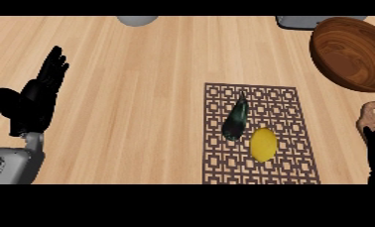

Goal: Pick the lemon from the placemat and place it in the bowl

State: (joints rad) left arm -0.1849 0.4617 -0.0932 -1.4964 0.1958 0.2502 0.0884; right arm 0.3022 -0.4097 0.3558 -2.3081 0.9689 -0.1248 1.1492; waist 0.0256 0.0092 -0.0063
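Though beside an eggplant [235, 115], lemon [263, 144] on placemat [289, 103]; bowl [345, 52] apart

A light wooden counter [147, 97] with lengthwise grain fills the view. A brown placemat [285, 97] with an openwork lattice pattern lies flat on it at lower right, running off the lower edge. A dark wooden bowl [344, 52] sits on the counter at the right edge, well apart from the placemat's far corner. At the far edge, a grey rounded object [137, 20] and a grey flat object [300, 22] are partly cut off and cannot be identified.
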